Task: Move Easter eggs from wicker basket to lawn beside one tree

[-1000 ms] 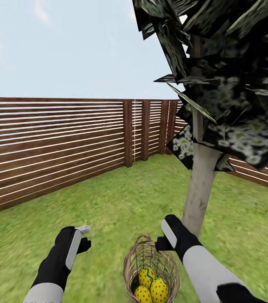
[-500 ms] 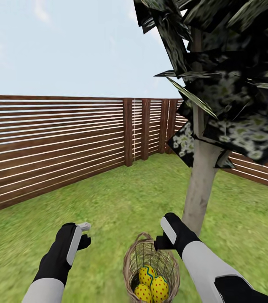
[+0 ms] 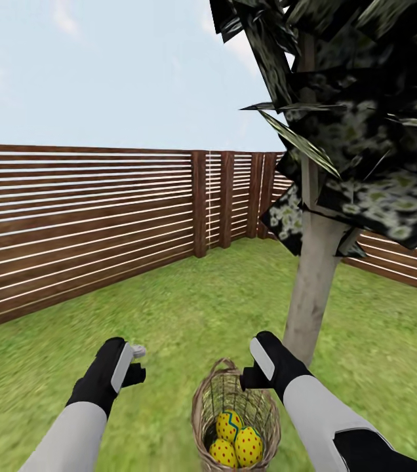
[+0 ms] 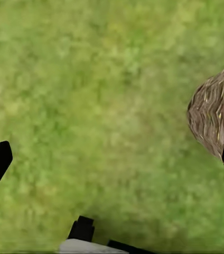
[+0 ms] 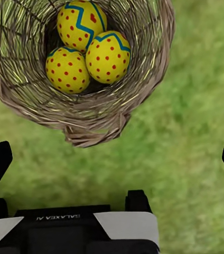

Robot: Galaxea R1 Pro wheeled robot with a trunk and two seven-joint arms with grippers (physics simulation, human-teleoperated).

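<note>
Both grippers are held wide apart over the lawn (image 3: 189, 308): the right gripper (image 5: 112, 159) is seen beside the basket (image 3: 203, 400) rim, nothing held; the left gripper (image 4: 112, 159) is likewise spread over bare grass, the basket at its side. Three eggs (image 5: 88, 45) are counted in the basket from the right wrist view, yellow with red dots, blue zigzags visible on each. From the head view, one tree (image 3: 313, 288) is seen just behind the basket, the fence (image 3: 84, 216) beyond.
</note>
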